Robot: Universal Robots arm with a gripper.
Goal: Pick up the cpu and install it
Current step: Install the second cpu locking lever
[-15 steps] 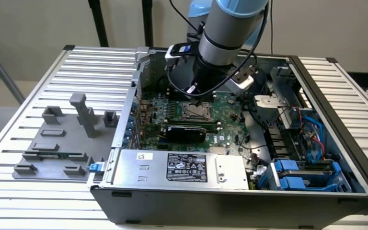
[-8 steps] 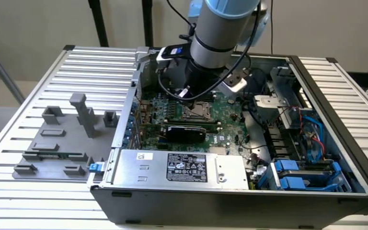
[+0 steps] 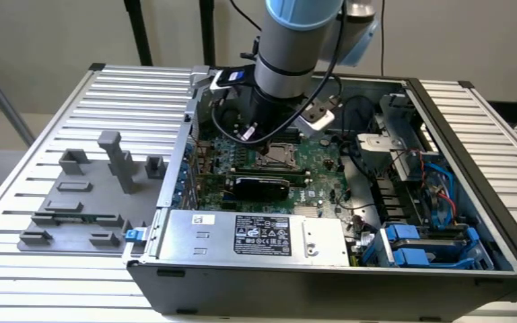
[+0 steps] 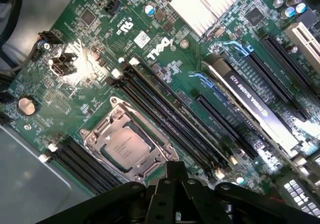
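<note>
The cpu (image 4: 127, 146), a silver-grey square chip, lies flat inside the metal socket frame (image 4: 97, 134) on the green motherboard (image 4: 95, 43). My gripper (image 4: 175, 184) hangs just above the board, beside the socket's edge, its black fingers shut together with nothing seen between them. In the exterior view the arm reaches down into the open computer case, and the gripper (image 3: 272, 142) sits right over the socket (image 3: 283, 156) near the middle of the board.
Black memory slots (image 4: 170, 116) run alongside the socket, with a graphics card (image 4: 255, 106) beyond them and a finned heatsink (image 4: 205, 6). The power supply (image 3: 250, 235) fills the case front, and blue drive bays (image 3: 420, 245) and cables stand at the exterior view's right. A grey parts fixture (image 3: 83, 202) stands outside.
</note>
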